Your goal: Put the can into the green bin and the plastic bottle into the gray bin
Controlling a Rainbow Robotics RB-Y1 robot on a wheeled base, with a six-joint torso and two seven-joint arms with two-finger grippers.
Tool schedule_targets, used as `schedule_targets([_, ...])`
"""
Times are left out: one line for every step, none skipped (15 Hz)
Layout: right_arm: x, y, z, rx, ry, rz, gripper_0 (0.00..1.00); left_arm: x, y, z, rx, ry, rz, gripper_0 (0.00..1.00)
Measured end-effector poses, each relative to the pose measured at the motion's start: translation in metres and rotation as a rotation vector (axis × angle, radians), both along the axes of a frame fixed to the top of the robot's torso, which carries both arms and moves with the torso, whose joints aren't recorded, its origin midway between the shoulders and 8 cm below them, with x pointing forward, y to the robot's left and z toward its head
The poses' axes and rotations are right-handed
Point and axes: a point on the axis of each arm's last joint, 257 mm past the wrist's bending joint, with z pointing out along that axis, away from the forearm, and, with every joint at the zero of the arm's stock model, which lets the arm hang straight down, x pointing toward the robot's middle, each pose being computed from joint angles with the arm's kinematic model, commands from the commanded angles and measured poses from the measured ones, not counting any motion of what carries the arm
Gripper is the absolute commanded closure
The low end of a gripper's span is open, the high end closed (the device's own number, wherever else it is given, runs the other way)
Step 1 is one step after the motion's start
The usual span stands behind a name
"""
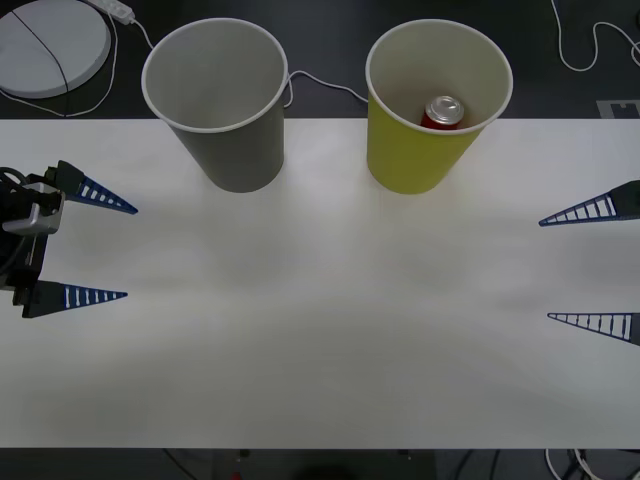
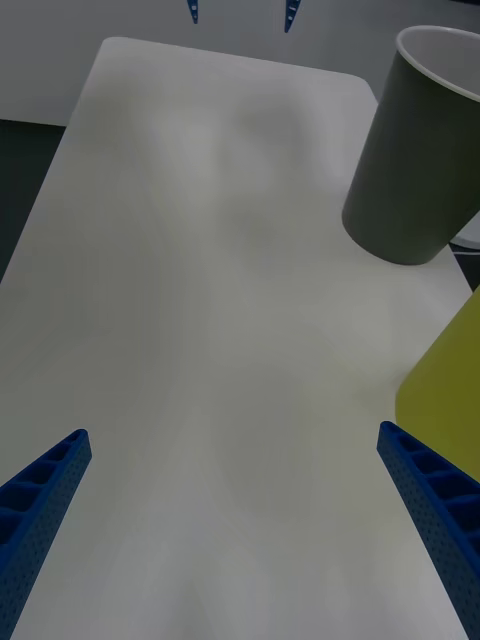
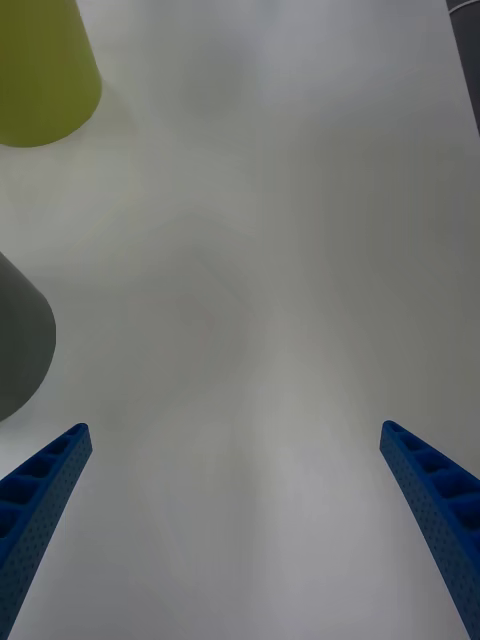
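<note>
The red can [image 1: 443,113] with its silver top lies inside the green bin [image 1: 405,160], which stands at the back of the white table, right of centre. To its left the gray bin [image 1: 235,150] stands upright with nothing showing inside. The plastic bottle is out of view. My left gripper [image 1: 130,252] hovers open at the table's left edge, nothing between its fingers. At the right edge my right gripper [image 1: 544,269] is open too. The right wrist view shows the gray bin [image 2: 415,170] and the green bin's wall [image 2: 445,385]; the left wrist view shows the green bin [image 3: 40,70] and the gray bin [image 3: 20,345].
The white table [image 1: 320,320] spreads between both grippers. Behind it, on a dark floor, lie a round white disc [image 1: 50,45] and white cables [image 1: 590,45]. The other arm's blue fingertips [image 2: 290,14] show at the far table edge in the right wrist view.
</note>
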Motion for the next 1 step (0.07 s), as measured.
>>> schedule_targets([0.0000,0.0000,0.0000,0.000,0.000,0.000,0.00,0.0000,0.0000,0.0000,0.000,0.000,0.000,0.00])
